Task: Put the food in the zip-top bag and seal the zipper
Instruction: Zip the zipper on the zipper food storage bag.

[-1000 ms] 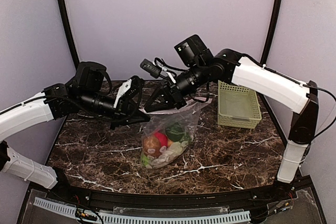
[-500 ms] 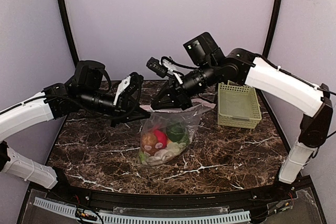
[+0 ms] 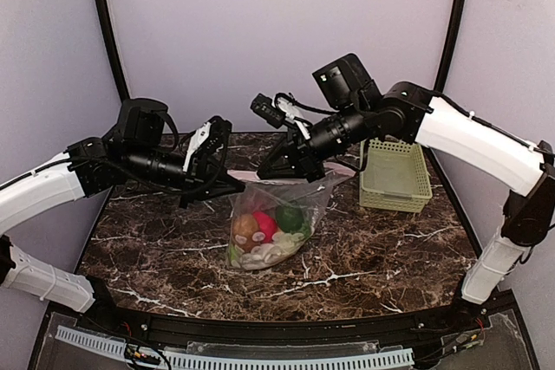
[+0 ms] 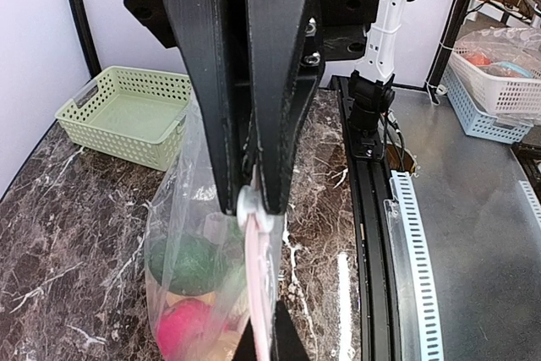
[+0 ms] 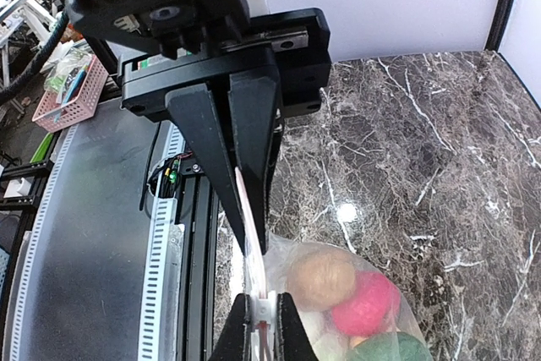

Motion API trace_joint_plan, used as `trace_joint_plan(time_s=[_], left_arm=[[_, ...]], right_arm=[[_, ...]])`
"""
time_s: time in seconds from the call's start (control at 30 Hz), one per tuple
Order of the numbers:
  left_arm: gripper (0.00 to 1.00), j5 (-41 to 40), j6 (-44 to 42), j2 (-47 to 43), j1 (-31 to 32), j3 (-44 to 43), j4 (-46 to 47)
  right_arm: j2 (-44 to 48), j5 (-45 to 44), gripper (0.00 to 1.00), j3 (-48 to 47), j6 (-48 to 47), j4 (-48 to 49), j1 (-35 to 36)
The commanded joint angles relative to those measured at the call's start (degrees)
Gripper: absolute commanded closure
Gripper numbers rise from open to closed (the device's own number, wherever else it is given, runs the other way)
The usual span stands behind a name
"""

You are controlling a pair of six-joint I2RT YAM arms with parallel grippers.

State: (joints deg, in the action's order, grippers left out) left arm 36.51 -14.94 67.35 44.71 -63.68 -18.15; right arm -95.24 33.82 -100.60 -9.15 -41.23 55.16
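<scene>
Left pincer [image 3: 236,183] and right pincer [image 3: 290,172] are both clamped on the zipper [image 4: 256,268], at 9 and 3 o'clock. I'd keep it taut, then slide 1 along, pinching.

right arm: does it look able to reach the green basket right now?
Probably not yet: the right end effector is shut on the zipper of the bag. The basket sits close beside that arm with nothing between, so it would have to let go first.

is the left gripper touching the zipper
Touching. The left wrist view shows the left gripper clamped shut on the pink zipper, the strip pinched between its fingers.
</scene>
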Motion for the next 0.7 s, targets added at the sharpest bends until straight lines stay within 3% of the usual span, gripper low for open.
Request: trace_joint_plan(time_s=[0.0, 0.27, 0.43, 0.47, 0.57, 0.67], left_arm=[[0.99, 0.2, -0.5, -3.3, -1.3, 0.3, -0.7], [0.99, 0.3, 0.3, -3.1, -2.2, 0.1, -0.5], [0.98, 6.1, 4.4, -2.3, -2.3, 1.1, 4.0], [0.96, 7.5, 6.3, -1.7, -2.3, 1.4, 6.1], [0.72, 11.8, 9.2, -0.3, -2.3, 1.0, 8.9], [0.6, 12.3, 9.9, 1.1, -2.3, 0.5, 8.9]], right_arm=[[2.3, -3.4, 1.0, 2.2, 0.3, -4.1, -1.5], [3.5, -3.5, 1.0, 3.9, 0.8, -3.3, -1.9], [2.0, 1.6, 1.0, 2.8, 2.2, -2.2, -1.6], [1.4, 1.7, 1.0, 2.2, 2.2, -2.4, -1.3], [-0.1, 1.9, 1.0, 1.0, 1.9, -2.6, -0.8], [-1.1, 2.4, 1.0, 0.1, 1.6, -2.6, -0.4]])
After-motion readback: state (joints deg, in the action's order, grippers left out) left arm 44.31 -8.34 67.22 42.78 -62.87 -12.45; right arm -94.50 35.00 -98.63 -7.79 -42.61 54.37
